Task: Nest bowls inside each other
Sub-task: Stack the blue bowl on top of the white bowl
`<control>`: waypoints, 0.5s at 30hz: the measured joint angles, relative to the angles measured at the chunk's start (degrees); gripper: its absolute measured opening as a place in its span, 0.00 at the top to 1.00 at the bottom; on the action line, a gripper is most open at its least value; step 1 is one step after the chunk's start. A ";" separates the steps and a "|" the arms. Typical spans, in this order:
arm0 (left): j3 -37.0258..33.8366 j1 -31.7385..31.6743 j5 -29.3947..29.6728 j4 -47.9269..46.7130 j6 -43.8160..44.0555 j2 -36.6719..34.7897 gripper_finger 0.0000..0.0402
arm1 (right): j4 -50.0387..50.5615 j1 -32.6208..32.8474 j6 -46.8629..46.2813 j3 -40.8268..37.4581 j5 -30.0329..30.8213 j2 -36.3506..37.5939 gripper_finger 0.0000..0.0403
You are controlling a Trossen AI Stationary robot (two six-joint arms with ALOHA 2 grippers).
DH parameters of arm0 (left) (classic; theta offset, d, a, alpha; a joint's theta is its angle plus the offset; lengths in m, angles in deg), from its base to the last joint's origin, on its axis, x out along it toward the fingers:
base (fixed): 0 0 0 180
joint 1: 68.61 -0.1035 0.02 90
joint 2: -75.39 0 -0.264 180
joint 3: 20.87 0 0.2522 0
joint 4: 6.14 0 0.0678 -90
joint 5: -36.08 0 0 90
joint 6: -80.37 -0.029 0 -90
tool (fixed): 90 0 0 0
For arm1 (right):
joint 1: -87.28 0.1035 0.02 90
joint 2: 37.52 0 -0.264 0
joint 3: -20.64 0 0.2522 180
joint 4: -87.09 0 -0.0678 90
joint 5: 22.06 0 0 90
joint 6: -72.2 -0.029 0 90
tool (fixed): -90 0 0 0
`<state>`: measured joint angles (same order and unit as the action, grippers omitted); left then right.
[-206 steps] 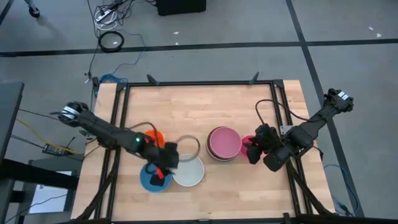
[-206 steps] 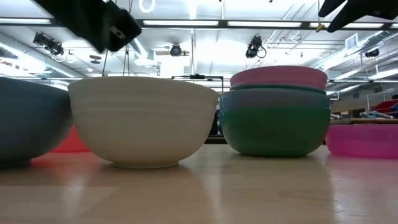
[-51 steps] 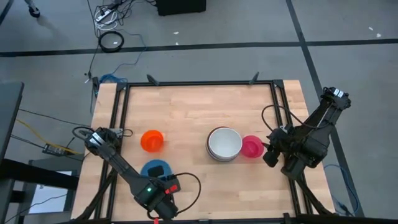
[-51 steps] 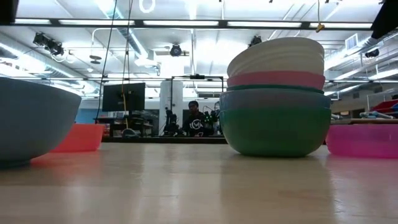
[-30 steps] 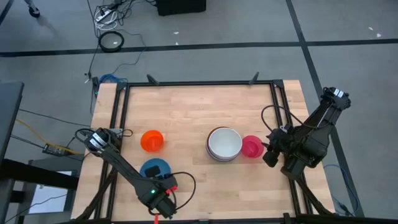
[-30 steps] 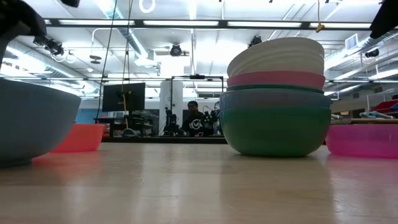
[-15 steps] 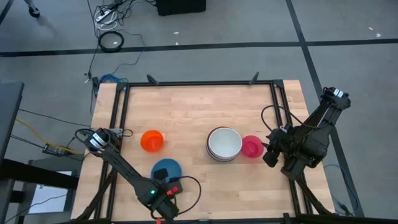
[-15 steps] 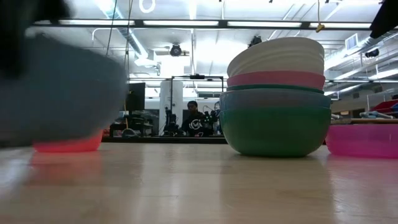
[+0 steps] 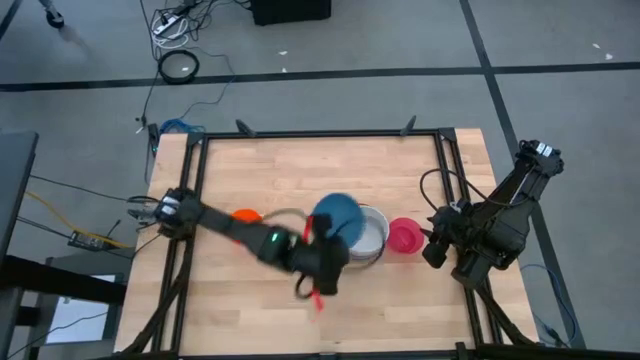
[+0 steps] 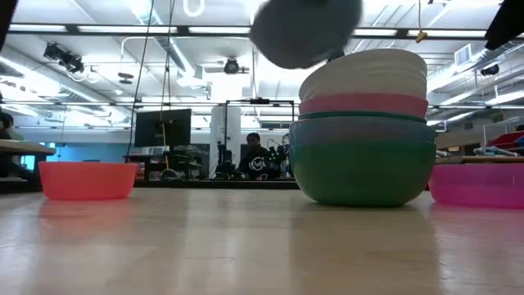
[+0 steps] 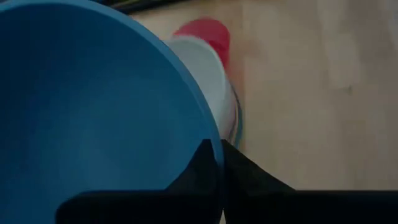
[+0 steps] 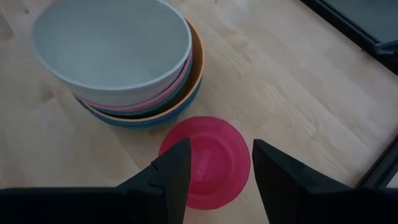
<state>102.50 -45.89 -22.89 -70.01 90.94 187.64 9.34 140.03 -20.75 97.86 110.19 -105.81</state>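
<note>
Left gripper (image 11: 214, 163) closed on the rim of the round blue plastic bowl (image 9: 335, 215), with one finger inside the wall and one outside. Held by the rim probably because a plain round bowl offers no other place for two thin fingers. Bowl carried in the air, mouth turned toward the wrist, just above and partly over the stack of nested plastic bowls (image 12: 134, 74), whose top one is white (image 10: 364, 74). Lifted high enough, in the low view, to pass over the white rim instead of pushing against it.

Stack standing on the wooden table (image 9: 300, 170), just beside the blue bowl on the side away from the left arm. Largest bowls at the bottom, so each next one must be smaller; whether the blue one fits into the white one cannot be judged from here.

Right gripper (image 12: 214, 165) waiting with fingers apart, directly over the small round magenta plastic bowl (image 12: 205, 160), which sits on the table touching or nearly touching the stack. Kept there, it seems, to be ready for that bowl.

Small round red-orange plastic bowl (image 10: 88, 179) alone on the table, well apart behind the left gripper, not yet nested.
</note>
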 joint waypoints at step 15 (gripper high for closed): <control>-2.39 -8.91 -26.38 8.73 -4.22 0.09 0.86 | 0.96 0.07 -1.53 0.00 -1.92 0.00 0.61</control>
<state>100.11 -54.80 -49.27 -61.28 86.72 187.73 10.29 140.10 -22.27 97.86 108.27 -105.81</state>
